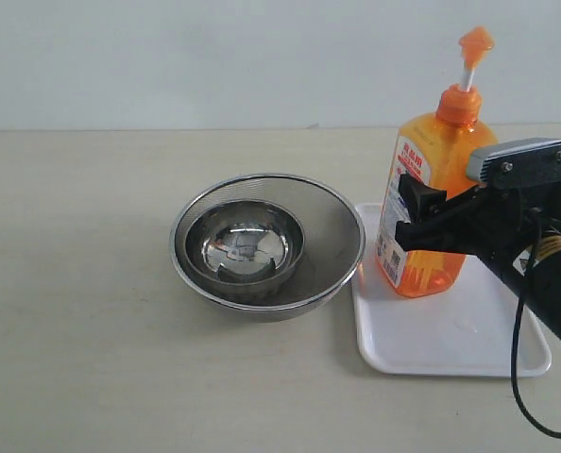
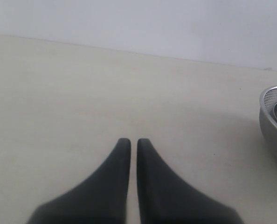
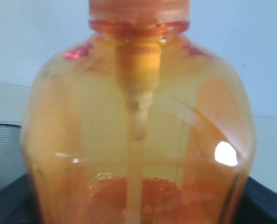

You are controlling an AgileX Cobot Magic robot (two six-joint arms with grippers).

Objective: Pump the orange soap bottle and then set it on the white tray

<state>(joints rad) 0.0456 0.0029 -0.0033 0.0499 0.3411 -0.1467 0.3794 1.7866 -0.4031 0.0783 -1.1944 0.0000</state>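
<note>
The right gripper, near the right edge of the worktop, clamps the orange soap bottle from its side. The left gripper has its fingers almost together.

The only print stands on the tall translucent orange plastic soap bottle at the right of the scene, on a white label across its left face. Red characters sit on the label's white top part, fine dark print lower down — none sharp enough to read.
</note>
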